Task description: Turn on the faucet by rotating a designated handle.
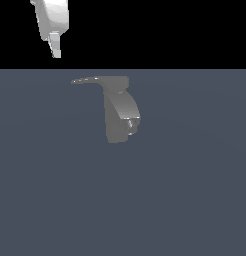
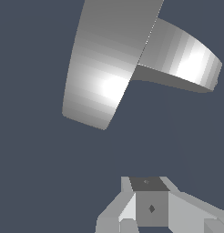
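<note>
The gripper point(image 1: 56, 50) hangs at the upper part of the exterior view, toward that view's left, against the black background. Only one pale finger point(image 1: 55, 45) can be made out below the white wrist, so I cannot tell whether the gripper is released or clenched; it holds nothing that can be seen. The rest of the arm is cut off by the top edge.

The handle point(image 1: 87, 80) lies lower and toward the exterior view's right of the gripper, apart from it. It is a thin, flat lever whose narrow tip points toward the exterior view's left, the tip being the part nearest the gripper. Its wide end joins the top cap of the faucet point(image 1: 119, 115), whose thick curved body drops down from there to a short glinting spout end point(image 1: 131, 123).

The faucet stands on a plain blue-grey surface point(image 1: 195, 200).

In the wrist view the faucet point(image 2: 109, 63) fills the upper part as broad, brightly lit curved bands, too close to tell its parts apart. Grey blocks of the gripper's own housing point(image 2: 150, 205) sit at the edge, partly cut off.
</note>
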`<move>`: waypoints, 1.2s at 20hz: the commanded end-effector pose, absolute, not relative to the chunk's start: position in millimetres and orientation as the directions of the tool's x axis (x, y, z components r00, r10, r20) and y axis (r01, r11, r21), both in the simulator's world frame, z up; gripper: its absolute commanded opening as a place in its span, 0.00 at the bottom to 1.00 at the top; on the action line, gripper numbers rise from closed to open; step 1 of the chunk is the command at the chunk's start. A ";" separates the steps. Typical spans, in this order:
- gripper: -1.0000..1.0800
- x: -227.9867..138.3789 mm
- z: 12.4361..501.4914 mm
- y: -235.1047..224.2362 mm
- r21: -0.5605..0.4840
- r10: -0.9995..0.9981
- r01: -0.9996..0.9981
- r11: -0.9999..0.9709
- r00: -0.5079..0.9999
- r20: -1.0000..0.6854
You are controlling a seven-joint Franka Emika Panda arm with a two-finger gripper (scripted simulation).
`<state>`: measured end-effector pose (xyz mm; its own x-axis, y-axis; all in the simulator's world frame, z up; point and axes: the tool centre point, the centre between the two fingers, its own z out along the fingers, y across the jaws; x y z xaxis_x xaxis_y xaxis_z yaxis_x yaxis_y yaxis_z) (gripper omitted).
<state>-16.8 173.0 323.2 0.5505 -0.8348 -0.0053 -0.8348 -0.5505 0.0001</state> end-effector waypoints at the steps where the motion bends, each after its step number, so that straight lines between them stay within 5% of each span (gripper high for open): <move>1: 0.00 -1.1 314.6 175.3 0.000 -0.861 -0.861 -0.509 0.509 -0.004; 24: 0.00 122.8 251.6 163.0 0.000 -0.988 -0.988 -0.153 0.153 0.002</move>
<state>118.5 164.1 253.3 0.1666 -0.9860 0.0017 -0.9860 -0.1666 0.0012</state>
